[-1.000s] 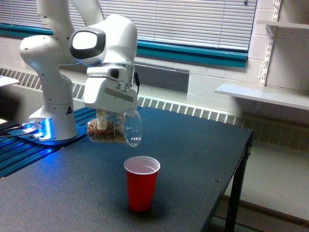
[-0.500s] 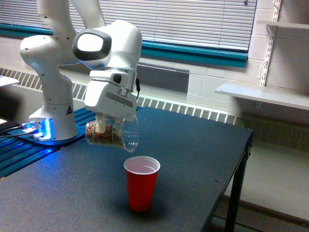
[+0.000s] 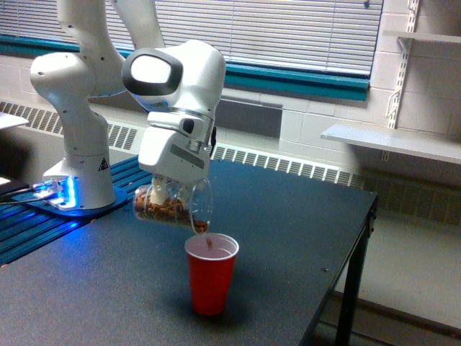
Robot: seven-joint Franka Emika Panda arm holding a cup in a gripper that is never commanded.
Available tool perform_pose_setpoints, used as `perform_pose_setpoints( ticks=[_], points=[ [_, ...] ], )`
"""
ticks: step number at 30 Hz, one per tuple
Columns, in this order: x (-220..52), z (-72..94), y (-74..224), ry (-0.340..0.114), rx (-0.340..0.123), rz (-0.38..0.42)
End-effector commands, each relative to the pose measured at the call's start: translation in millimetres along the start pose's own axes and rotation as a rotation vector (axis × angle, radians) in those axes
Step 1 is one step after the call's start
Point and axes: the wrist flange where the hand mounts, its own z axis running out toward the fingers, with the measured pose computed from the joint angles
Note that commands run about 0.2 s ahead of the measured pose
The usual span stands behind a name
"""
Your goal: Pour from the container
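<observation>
Pour is live: the pincer is clamped on the clear container, which hangs above the counter with its rim's low edge just over the near-left lip of the red cup. Add tilt slowly and keep that low edge inside the cup's mouth, or the nut bits will probably skip onto the counter. The container's long axis lies near horizontal, with its mouth facing the exterior view's right and dipped slightly down.

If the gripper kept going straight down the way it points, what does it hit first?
Probably the black table, just to the exterior view's left of the red cup. The gripper already clamps the tilted clear cup; depth is uncertain from one view.
</observation>
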Motion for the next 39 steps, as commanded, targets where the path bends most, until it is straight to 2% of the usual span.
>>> perform_pose_setpoints(
  ticks=[1,19,39],
  points=[
    [4.1,-2.7,-9.6,0.017,-0.030,-0.025],
    [1.0,-4.1,-23.4,0.020,-0.125,-0.120],
    [-0.2,-2.8,-28.8,0.022,-0.196,-0.141]
  ],
)
